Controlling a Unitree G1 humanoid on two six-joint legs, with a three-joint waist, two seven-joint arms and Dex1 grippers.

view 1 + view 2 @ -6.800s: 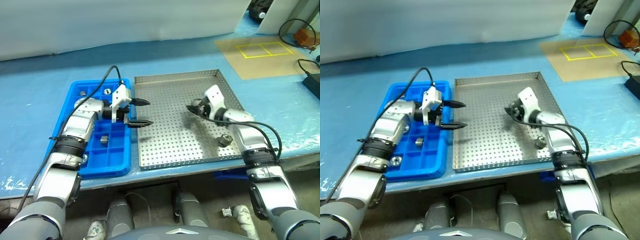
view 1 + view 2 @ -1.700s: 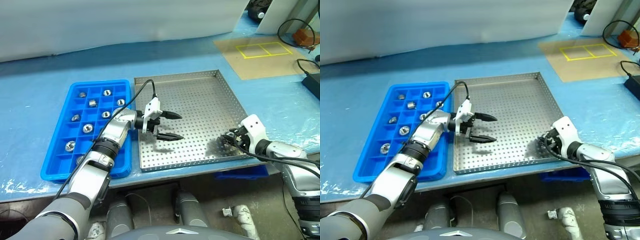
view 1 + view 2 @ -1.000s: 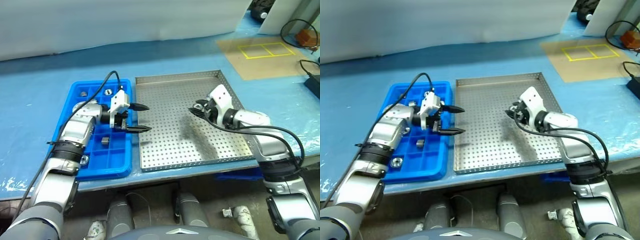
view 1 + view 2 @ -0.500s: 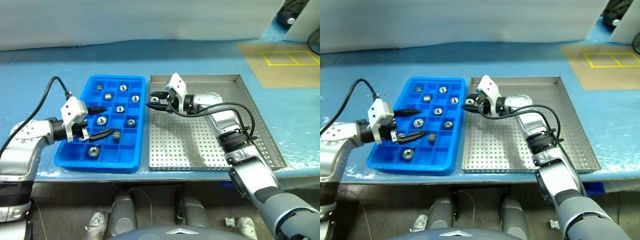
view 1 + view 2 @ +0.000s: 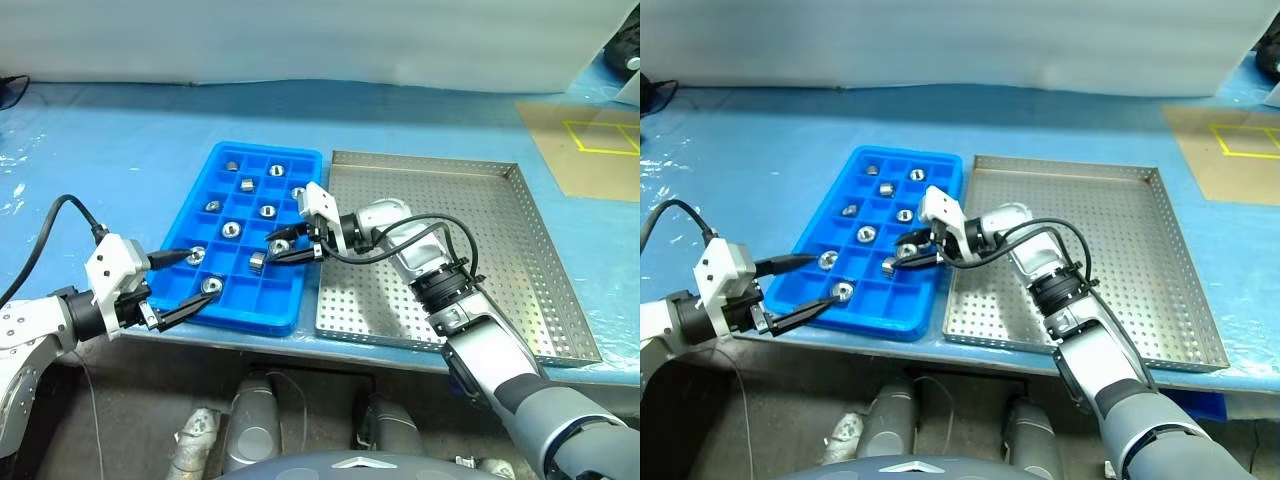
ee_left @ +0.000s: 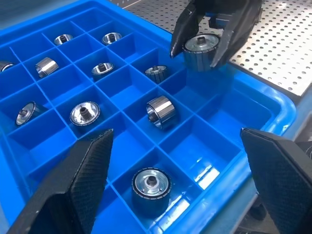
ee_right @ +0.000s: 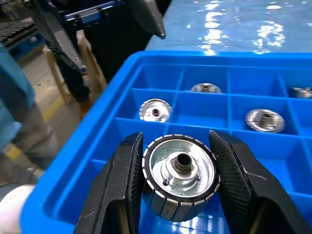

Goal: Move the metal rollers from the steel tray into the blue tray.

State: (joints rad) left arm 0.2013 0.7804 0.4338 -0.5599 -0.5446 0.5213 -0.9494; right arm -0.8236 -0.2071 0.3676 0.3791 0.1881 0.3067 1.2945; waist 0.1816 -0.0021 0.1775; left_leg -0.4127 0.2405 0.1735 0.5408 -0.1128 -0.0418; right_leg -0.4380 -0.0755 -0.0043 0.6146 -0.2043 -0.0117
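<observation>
Blue-covered table [image 5: 120, 130], white wall [image 5: 300, 40] behind, yellow-taped brown board [image 5: 590, 150] far right.

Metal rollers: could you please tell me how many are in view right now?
12: one roller held in the right hand, eleven in the blue tray's compartments, one of those under the hand; others may be hidden.

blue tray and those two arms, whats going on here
The right gripper is shut on a metal roller and holds it over the blue tray, above a compartment on the side next to the steel tray. Several rollers already sit in separate compartments, such as one lying on its side. The left gripper is open and holds nothing, at the tray's near corner. The steel tray's floor shows no rollers where it is visible.
</observation>
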